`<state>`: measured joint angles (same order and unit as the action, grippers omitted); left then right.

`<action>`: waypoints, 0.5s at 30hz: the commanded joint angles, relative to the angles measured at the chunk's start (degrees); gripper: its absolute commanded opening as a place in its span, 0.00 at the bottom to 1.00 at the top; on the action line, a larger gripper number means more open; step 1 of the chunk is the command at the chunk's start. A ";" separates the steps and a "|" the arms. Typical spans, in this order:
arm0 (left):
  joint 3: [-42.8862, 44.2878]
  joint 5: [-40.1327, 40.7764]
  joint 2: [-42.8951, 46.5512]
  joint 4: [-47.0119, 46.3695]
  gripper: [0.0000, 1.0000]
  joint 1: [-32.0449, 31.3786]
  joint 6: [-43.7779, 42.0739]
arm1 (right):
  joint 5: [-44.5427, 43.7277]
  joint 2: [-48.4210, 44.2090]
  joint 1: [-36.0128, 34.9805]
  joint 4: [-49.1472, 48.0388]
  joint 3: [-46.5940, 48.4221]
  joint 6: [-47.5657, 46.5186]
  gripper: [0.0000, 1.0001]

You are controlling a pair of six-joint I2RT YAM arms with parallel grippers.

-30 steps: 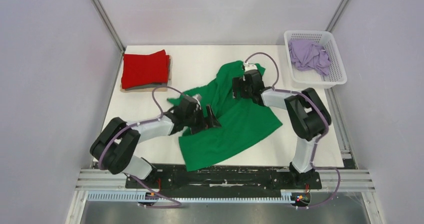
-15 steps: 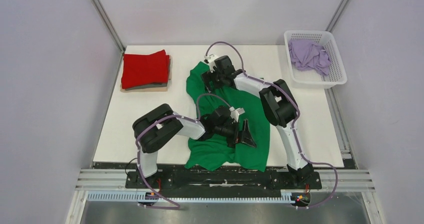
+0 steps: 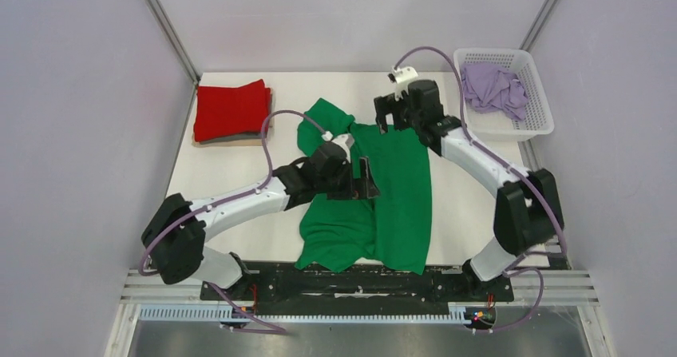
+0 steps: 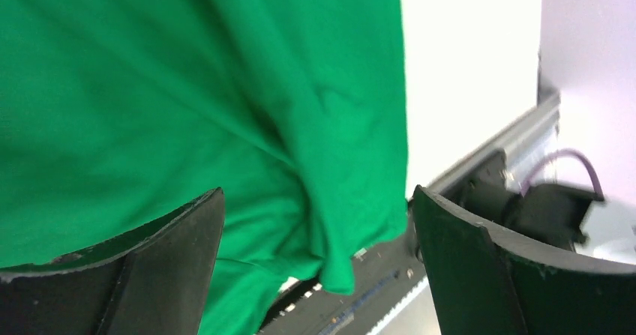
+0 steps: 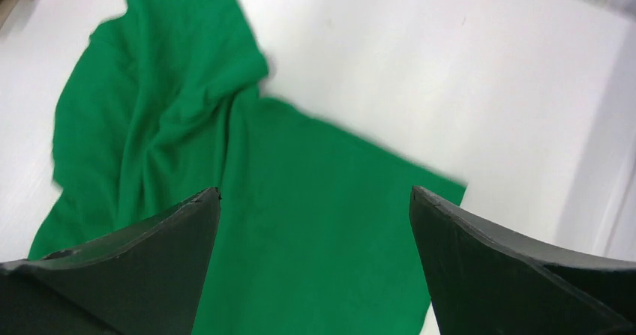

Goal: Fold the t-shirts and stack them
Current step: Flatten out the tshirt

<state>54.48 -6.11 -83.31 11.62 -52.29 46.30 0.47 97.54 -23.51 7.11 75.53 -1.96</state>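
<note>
Green t-shirt (image 5: 300,230) lies on the white table (image 5: 420,73). It is bunched and creased at upper left, smoother toward lower right, with a straight edge against bare tabletop. Right gripper (image 5: 315,192) is over the cloth, jaws spread wide, gripping nothing. It is not touching the fabric.

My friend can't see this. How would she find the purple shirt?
At the table's far right corner sits a white lattice basket. The lilac shirt lies crumpled inside it. It alone is in a basket: the red shirt is folded far left, the green shirt sprawls centrally.
</note>
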 commanded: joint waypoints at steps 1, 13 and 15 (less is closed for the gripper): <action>-2.52 3.93 0.84 5.29 1.00 5.93 -3.08 | -0.67 -9.29 -1.17 -3.21 -15.79 5.69 0.98; -1.33 -9.40 -17.61 -6.59 1.00 14.81 0.42 | 0.52 -16.33 -1.28 -5.66 -37.22 14.43 0.98; -0.47 -9.95 -20.33 -7.45 1.00 16.88 0.61 | -1.82 -13.96 -0.97 -5.60 -36.69 15.77 0.98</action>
<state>53.47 -14.04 -98.17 7.79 -38.81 46.46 2.63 82.19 -24.75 4.75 38.83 10.24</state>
